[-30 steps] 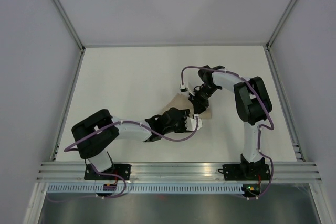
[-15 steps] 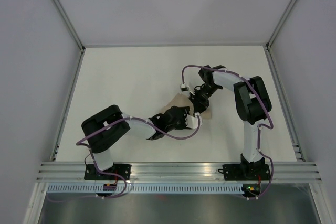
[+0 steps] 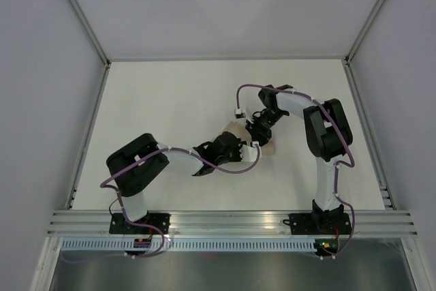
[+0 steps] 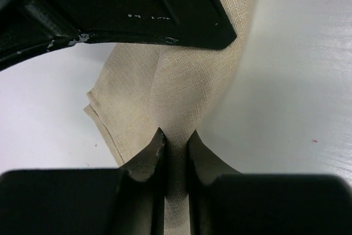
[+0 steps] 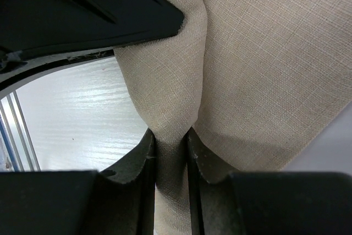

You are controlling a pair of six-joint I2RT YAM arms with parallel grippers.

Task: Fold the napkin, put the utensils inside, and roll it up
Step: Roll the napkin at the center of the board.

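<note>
The beige napkin (image 3: 268, 146) lies bunched at the table's middle, mostly hidden under both grippers in the top view. My left gripper (image 3: 240, 146) is shut on a pinched ridge of the napkin (image 4: 181, 81), seen in the left wrist view (image 4: 176, 138). My right gripper (image 3: 257, 129) is shut on another fold of the napkin (image 5: 264, 70), seen in the right wrist view (image 5: 170, 136). The two grippers sit close together, facing each other across the cloth. The fork is out of view.
A white table (image 3: 163, 107) is bounded by metal rails (image 3: 88, 134) at left and right and grey walls. A purple cable (image 3: 240, 97) loops off the right wrist. The arm bases (image 3: 139, 223) stand at the near edge.
My left arm has drawn in, its gripper moving slightly down and toward the right gripper with the napkin. The right gripper has barely moved.
</note>
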